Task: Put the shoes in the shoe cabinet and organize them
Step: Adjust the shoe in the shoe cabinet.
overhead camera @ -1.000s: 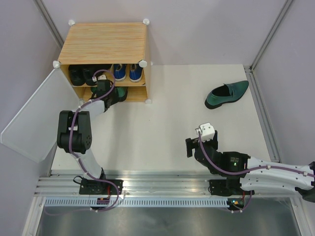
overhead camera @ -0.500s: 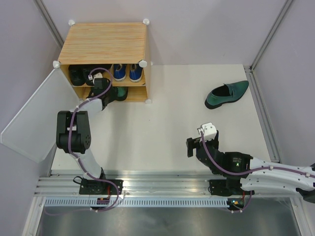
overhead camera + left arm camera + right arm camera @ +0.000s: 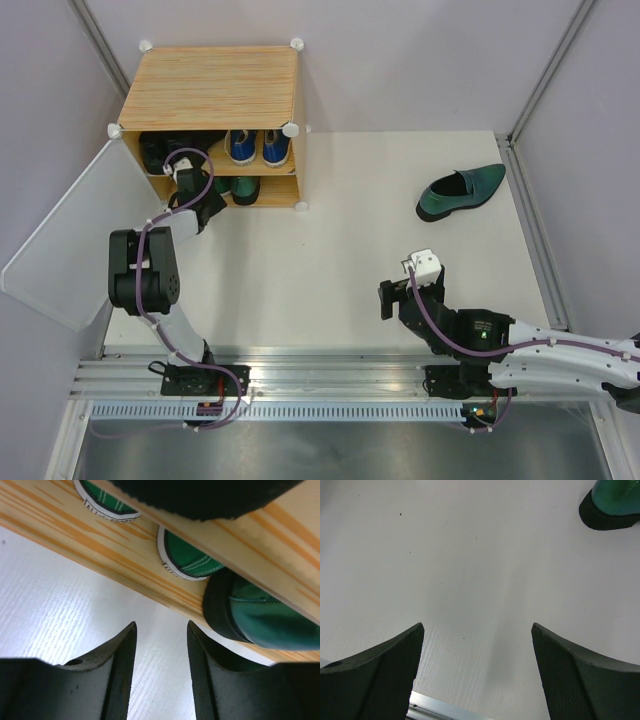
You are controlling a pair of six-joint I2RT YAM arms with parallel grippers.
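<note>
- The shoe cabinet [image 3: 210, 90] stands with its door panel [image 3: 70, 240] swung open to its left; on its upper shelf sit the black boots [image 3: 155, 152] and the blue sneakers [image 3: 253, 147].
- On the lower shelf, in the left wrist view, the green sneakers [image 3: 192, 557] sit side by side; one dark-green loafer [image 3: 265, 620] lies just beside them, its heel at the front edge of the shelf.
- The second loafer [image 3: 462, 192] lies alone on the table [image 3: 330, 250], well apart from the cabinet on its right side, its pointed toe turned away from the cabinet.
- The left gripper [image 3: 161, 630] hangs just in front of the lower shelf; its jaws are parted a little and nothing is between them.
- The right gripper [image 3: 477, 630] hovers over bare table, far from the cabinet and near the loose loafer; its jaws stand wide apart and empty.
- The loose loafer looks light; its sole and heel are probably stiff, its upper softer; the glossy skin may slide between the pads.
- A good hold seems to be across the middle of the shoe, one finger in the opening and one on the outer side wall; a hold on the narrow toe would likely slip or let the shoe turn.
</note>
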